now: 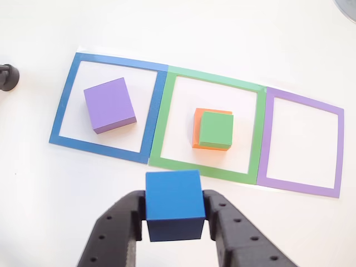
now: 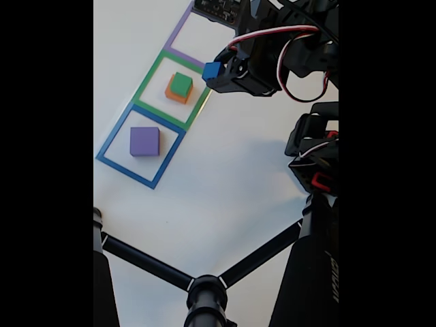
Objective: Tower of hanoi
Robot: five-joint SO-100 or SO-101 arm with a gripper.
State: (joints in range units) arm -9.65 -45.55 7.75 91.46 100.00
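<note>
Right now my gripper point(image 1: 173, 214) is closed on the blue cube point(image 1: 173, 203), one black finger pressed against each side of it, so the cube sits squarely between them at the bottom of the other view. In the fixed view the same blue cube point(image 2: 212, 71) hangs clear above the white table point(image 2: 225, 177), held at the tip of my gripper point(image 2: 216, 73), just to the right of the green outline.

Beyond the cube in the other view lie three flat square outlines side by side, touching edge to edge. The green outline point(image 1: 253, 133) is in the middle, straight ahead of me. Inside it, the green block point(image 1: 216, 129) rests on top of the orange block point(image 1: 196, 129); the orange shows as a thin margin along the green block's left and upper edges. The pair stands roughly in the centre of that outline, touching none of its borders.

To the left is the blue outline point(image 1: 61, 111), and the purple block point(image 1: 109, 104) sits alone inside it, turned a little relative to the frame. To the right is the purple outline point(image 1: 267, 133), with bare table within it.

Farther off, at the left edge of the other view, a small dark object point(image 1: 8, 77) rests on the table; I cannot tell what it is.
</note>
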